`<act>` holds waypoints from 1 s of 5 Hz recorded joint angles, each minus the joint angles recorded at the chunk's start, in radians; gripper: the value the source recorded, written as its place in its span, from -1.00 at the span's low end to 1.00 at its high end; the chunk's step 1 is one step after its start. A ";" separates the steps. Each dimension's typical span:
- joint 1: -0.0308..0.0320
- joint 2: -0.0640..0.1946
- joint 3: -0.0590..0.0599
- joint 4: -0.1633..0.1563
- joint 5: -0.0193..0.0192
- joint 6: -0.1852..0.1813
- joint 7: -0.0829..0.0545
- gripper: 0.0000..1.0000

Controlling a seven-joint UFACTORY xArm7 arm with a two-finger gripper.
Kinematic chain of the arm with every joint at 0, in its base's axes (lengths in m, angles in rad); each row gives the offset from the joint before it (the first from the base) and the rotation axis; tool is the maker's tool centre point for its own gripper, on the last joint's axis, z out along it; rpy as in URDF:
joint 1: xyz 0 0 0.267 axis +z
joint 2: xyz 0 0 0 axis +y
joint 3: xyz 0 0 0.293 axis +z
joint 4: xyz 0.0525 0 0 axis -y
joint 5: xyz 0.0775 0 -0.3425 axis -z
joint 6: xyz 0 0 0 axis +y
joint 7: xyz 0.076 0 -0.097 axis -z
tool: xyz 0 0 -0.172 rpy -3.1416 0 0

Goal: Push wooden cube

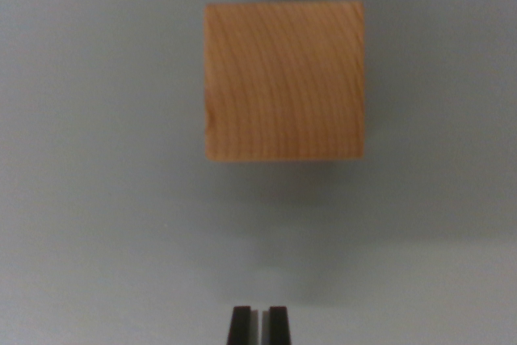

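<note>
A light wooden cube [283,80] with visible grain rests on a plain grey surface [97,199] in the upper middle of the wrist view. My gripper [259,325] shows at the bottom edge as two dark fingertips [240,325] standing almost together, with only a thin slit between them and nothing held. The gripper is below the cube in the picture, a clear gap of grey surface apart from it, and roughly in line with the cube's left-of-centre part.
A soft shadow [323,208] lies on the grey surface around and below the cube. Nothing else shows in the view.
</note>
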 joint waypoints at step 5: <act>-0.0066 0.012 -0.008 -0.036 0.0027 -0.049 -0.013 -1.00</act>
